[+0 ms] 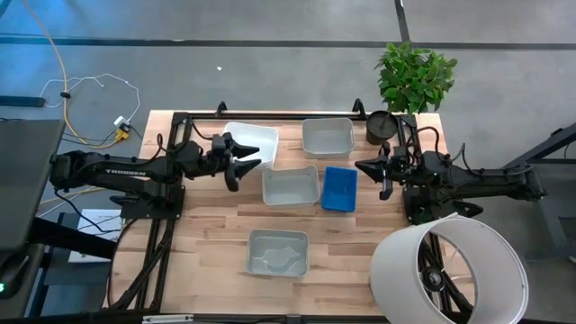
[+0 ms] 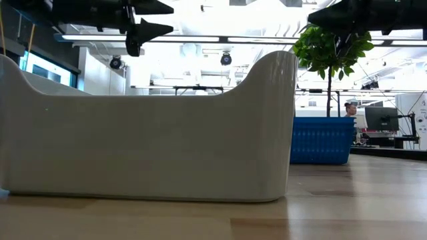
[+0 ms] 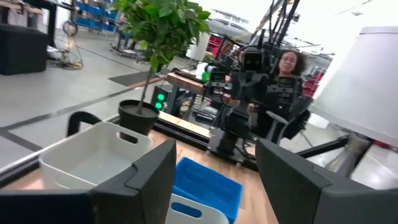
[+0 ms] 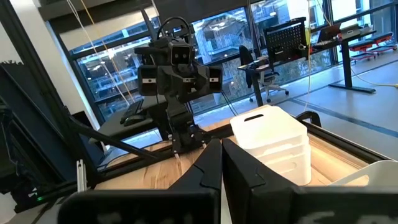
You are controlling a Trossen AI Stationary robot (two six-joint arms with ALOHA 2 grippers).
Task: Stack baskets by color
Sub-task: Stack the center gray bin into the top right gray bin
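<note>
From above you see the left gripper (image 1: 255,163) spread over the white baskets (image 1: 251,143); right gripper (image 1: 363,166) pinched together (its wrist view shows that stack (image 4: 273,144) from the side).

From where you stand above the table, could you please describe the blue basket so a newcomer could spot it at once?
Start at the leafy plant at the table's far right corner and come toward the middle, past the right gripper. The blue basket sits there, right beside a pale basket. It is the only bright blue one and narrower than its neighbours.
</note>
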